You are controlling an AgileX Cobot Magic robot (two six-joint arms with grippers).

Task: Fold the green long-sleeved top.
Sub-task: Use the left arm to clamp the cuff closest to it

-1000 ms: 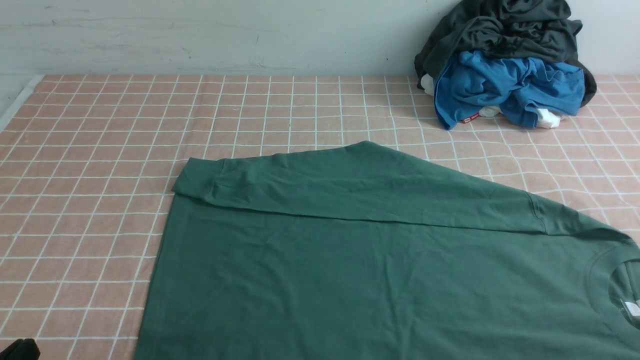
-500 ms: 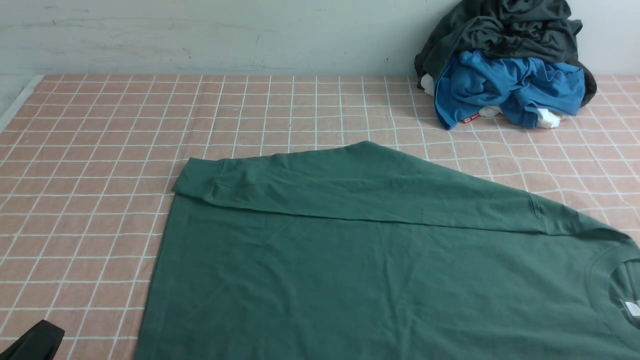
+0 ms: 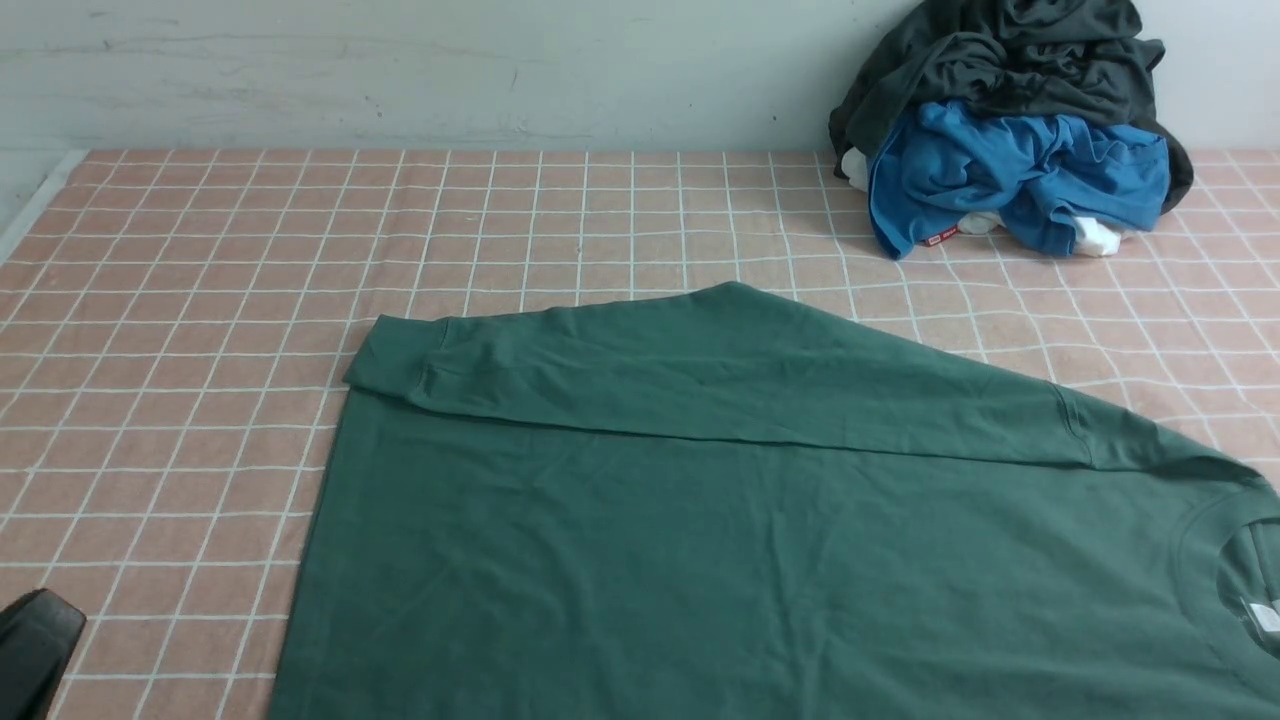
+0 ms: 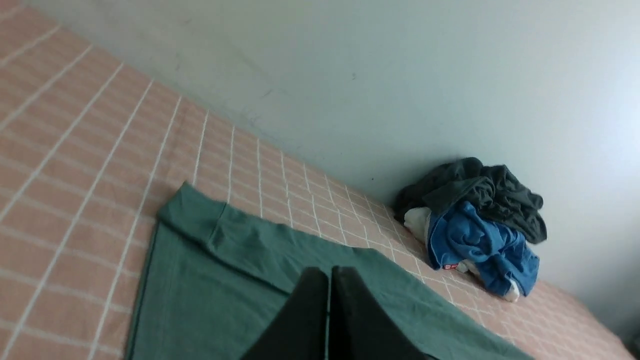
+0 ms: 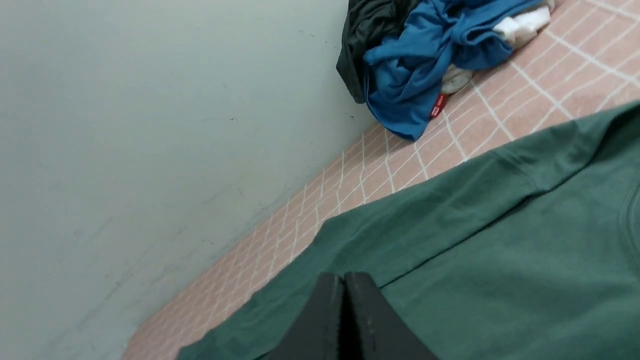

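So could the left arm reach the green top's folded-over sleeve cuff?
Probably yes: the left tool, shut and holding nothing, has only bare checked cloth between it and the cuff.

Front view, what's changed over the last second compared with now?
Only the left hand moved: its dark tip at the near left corner has come further into frame, up beside the green long-sleeved top, without touching it. Nothing was grasped or released. The top, one sleeve folded across it, and the pile of blue and dark grey clothes stayed put.
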